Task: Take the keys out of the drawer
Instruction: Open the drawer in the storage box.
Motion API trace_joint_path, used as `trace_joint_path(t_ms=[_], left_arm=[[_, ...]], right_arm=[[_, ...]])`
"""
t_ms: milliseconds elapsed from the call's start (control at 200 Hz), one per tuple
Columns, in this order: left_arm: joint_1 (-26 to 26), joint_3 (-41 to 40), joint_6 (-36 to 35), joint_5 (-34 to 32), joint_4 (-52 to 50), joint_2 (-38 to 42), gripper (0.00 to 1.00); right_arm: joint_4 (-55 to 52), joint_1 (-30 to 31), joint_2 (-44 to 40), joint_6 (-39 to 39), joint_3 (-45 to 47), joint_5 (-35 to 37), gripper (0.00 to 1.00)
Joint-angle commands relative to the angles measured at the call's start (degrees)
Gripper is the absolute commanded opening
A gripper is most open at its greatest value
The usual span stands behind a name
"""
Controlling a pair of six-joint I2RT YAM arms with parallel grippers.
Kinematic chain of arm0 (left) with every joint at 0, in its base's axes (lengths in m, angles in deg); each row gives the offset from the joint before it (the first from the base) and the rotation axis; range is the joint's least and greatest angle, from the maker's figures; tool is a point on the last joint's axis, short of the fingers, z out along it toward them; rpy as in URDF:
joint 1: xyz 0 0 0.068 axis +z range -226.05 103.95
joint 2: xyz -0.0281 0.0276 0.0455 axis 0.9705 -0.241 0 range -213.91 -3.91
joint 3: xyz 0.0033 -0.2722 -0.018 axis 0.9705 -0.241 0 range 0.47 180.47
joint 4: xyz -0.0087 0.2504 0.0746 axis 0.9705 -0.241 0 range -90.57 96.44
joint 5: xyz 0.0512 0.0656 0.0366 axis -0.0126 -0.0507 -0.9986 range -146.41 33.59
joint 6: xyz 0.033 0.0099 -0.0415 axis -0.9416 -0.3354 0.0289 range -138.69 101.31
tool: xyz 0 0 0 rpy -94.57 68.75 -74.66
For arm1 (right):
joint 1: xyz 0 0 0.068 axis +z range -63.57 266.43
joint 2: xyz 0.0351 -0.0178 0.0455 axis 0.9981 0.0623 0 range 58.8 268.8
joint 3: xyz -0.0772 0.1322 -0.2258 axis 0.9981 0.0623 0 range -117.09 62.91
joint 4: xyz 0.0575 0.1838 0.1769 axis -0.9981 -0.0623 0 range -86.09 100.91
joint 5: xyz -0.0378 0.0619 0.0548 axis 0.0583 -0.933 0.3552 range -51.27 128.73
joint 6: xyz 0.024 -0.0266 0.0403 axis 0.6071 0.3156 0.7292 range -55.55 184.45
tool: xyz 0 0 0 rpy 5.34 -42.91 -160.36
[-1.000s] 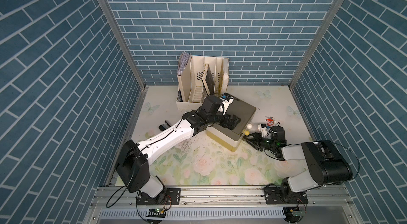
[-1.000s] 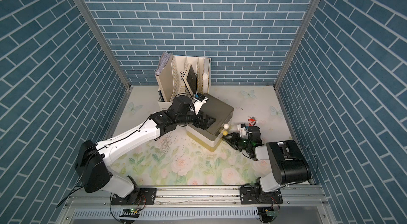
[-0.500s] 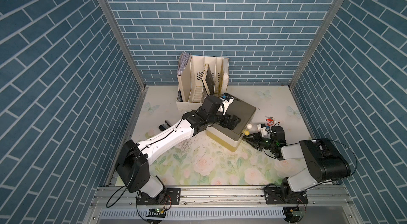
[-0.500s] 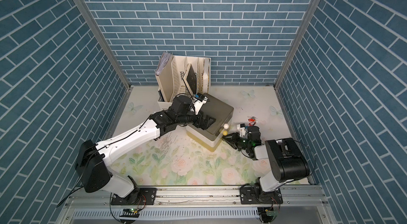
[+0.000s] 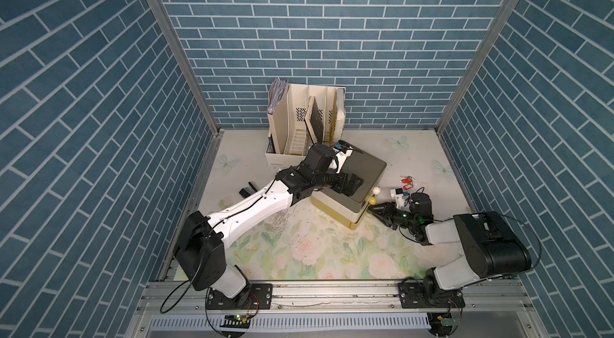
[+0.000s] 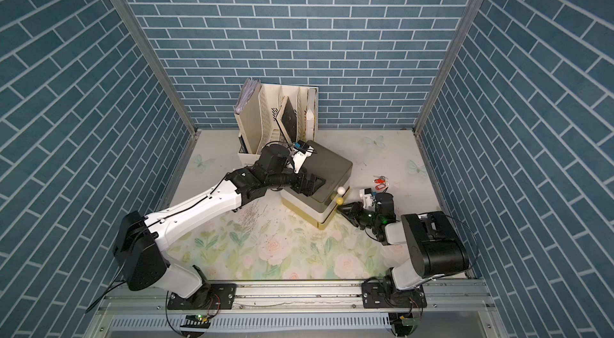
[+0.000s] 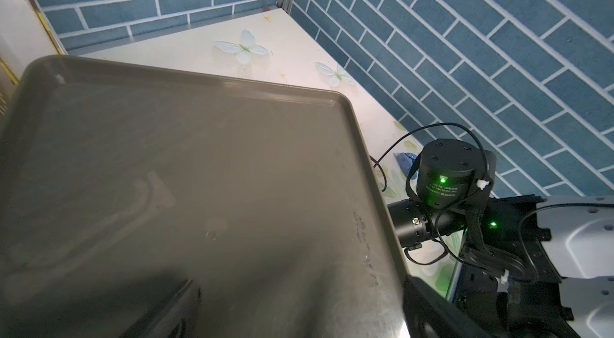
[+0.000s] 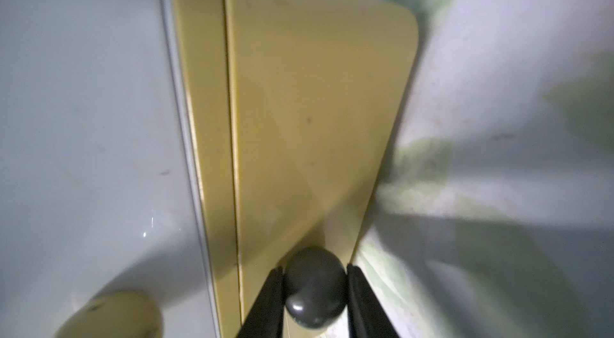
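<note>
Keys [image 5: 407,181] on table [image 5: 299,253], near right pincer [image 5: 372,210] clamped on drawer knob [image 8: 315,289]

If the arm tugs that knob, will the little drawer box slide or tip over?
The drawer box looks like light plastic on a smooth table, so it might slide. The left gripper resting on top probably steadies it. The round knob, pinched by the right gripper, could slip free.

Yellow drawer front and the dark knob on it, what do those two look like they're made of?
The yellow drawer front is likely moulded plastic with a satin finish: even colour, rounded corner, soft sheen, a few small specks. The dark knob looks smooth and slightly glossy, with a faint sheen on its rounded face. It is probably hard plastic, though painted wood or metal cannot be ruled out.
</note>
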Motion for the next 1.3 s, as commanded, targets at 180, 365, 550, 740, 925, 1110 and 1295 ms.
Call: trace_joint_path(t_ms=[180,365,550,740,925,1110,1295], left_arm=[[-0.1,0.2,0.0,-0.6,-5.1,-2.7,1.0],[-0.1,0.2,0.2,-0.5,-5.0,-2.7,1.0],[-0.1,0.0,0.4,-0.2,-4.6,-2.6,1.0],[-0.2,0.0,0.5,-0.1,-4.5,-2.5,1.0],[-0.2,-0.5,0.6,-0.1,-4.3,-2.0,1.0],[-0.2,-0.9,0.6,-0.3,-4.0,-1.9,1.0],[-0.2,-0.9,0.7,0.2,-3.2,-2.1,1.0]], right_arm=[[-8.9,-5.8,-7.1,-6.2,3.0,-2.2,0.16],[-16.6,-9.1,-12.7,-10.2,5.3,-2.9,0.15],[-25.4,-12.2,-20.0,-14.2,7.2,-3.0,0.15],[-33.8,-15.5,-23.4,-18.5,7.0,-2.4,0.16],[-41.4,-16.4,-25.6,-21.8,4.2,0.0,0.28],[-52.9,-16.3,-29.8,-25.7,-3.0,4.4,0.39],[-63.2,-15.8,-32.5,-29.4,-12.5,7.7,0.43]])
